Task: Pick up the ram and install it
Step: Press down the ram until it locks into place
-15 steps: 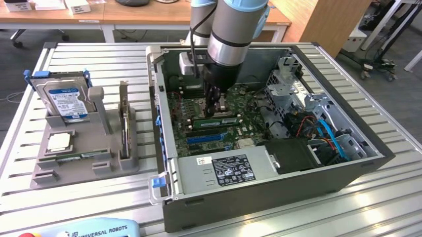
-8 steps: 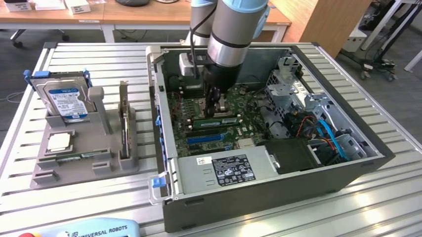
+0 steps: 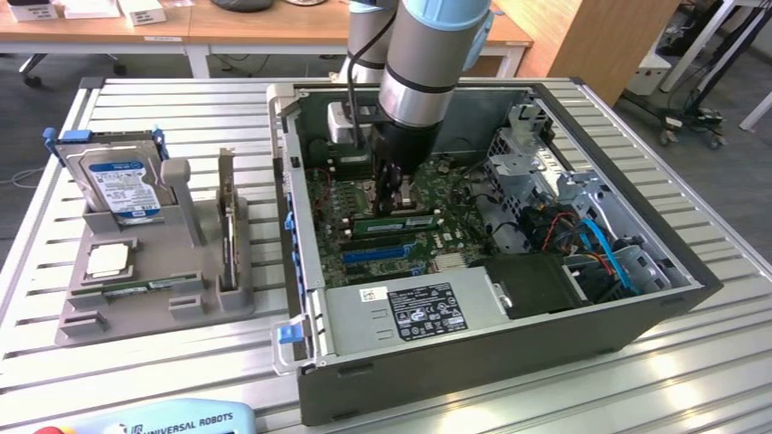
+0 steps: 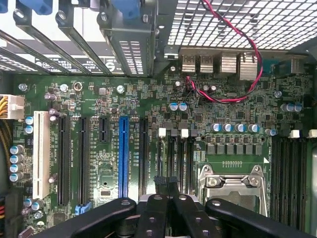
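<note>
Exterior view: arm reaches down into the open computer case (image 3: 483,298) on the slatted desk (image 3: 169,108). Jaws (image 3: 392,194) closed, low over the motherboard (image 3: 386,240), nothing visibly gripped. One green ram (image 3: 396,221) sits in a slot on the board, just in front of the jaws toward the exterior view's bottom. On the grey holder (image 3: 145,280) at the exterior view's left: hard drive (image 3: 121,185) standing upright, square silver processor chip (image 3: 107,260) flat below it, a thin green stick (image 3: 151,287) lying in the front groove.

Wrist view: jaws (image 4: 166,183) pressed together above memory slots (image 4: 176,158), beside the blue slot (image 4: 123,156) and CPU socket (image 4: 233,186).
</note>
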Motion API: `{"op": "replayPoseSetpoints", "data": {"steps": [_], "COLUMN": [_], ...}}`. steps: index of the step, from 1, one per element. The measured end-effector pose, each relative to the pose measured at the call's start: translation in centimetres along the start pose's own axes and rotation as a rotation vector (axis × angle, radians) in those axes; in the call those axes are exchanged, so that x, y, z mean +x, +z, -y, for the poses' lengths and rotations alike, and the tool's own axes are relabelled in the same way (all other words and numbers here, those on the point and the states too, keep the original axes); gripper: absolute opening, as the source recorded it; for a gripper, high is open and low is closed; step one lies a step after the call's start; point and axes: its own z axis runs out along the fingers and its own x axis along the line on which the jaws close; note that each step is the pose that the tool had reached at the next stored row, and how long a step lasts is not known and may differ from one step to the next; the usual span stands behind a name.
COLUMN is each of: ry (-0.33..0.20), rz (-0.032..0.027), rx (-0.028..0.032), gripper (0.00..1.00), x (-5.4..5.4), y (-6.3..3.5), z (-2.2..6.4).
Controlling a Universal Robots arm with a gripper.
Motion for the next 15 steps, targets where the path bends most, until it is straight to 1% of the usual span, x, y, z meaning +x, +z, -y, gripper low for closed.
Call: {"op": "replayPoseSetpoints", "data": {"steps": [5, 9, 15], "ry": [0.0, 0.0, 0.0], "rz": [0.0001, 0.0, -0.0001], "rx": [0.0001, 0.0, 0.0], "gripper": [0.1, 0.1, 0.1], "x": [0.01, 0.01, 0.02], "y": [0.33, 0.34, 0.66], "z": [0.02, 0.02, 0.03]}}
